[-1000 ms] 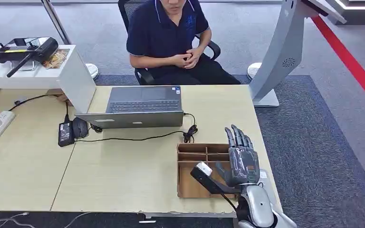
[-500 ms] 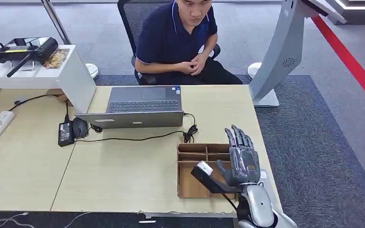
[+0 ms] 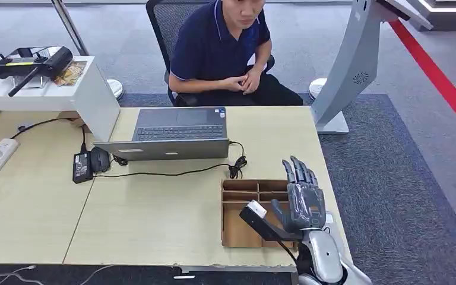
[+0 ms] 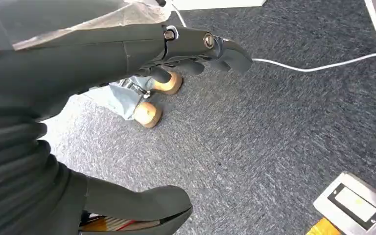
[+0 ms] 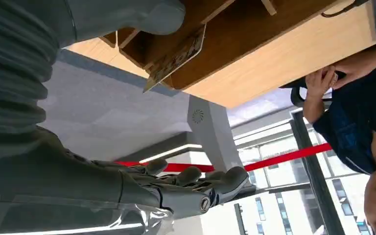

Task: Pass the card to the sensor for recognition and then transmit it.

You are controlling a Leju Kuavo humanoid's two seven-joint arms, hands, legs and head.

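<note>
Right hand point(image 3: 301, 202) stands upright over the near right corner of the wooden table point(image 3: 154, 225), fingers straight and spread, holding nothing; its thumb point(image 3: 277, 209) juts toward the robot's left. Directly under and just left of the palm sits a shallow brown wooden tray point(image 3: 237, 234) with small compartments along its far side. In the right wrist view the card point(image 5: 176, 58) leans tilted inside that tray, close beside the thumb tip point(image 5: 159, 17) but with a gap between them, so the hand does not touch it. A black device with a white tip point(image 3: 260, 221), fixed at the wrist, reaches across the tray just beside the thumb.

Beyond the fingertips, a black cable point(image 3: 172, 173) runs across the table to a coiled bundle near the tray's far edge. Farther out and to the left lies an open grey laptop point(image 3: 175, 133), with a black power brick point(image 3: 82, 167) and a mouse point(image 3: 100, 159) left of it. A person in a dark blue shirt point(image 3: 219, 50) sits in a chair across the table, hands clasped. To the right, past the table, stands a grey kiosk stand point(image 3: 350, 65).

Left hand point(image 4: 176, 49) hangs over grey carpet point(image 4: 254, 137), fingers loosely extended and apart, empty. A white cable point(image 4: 318, 64) lies on the carpet past its fingertips.
</note>
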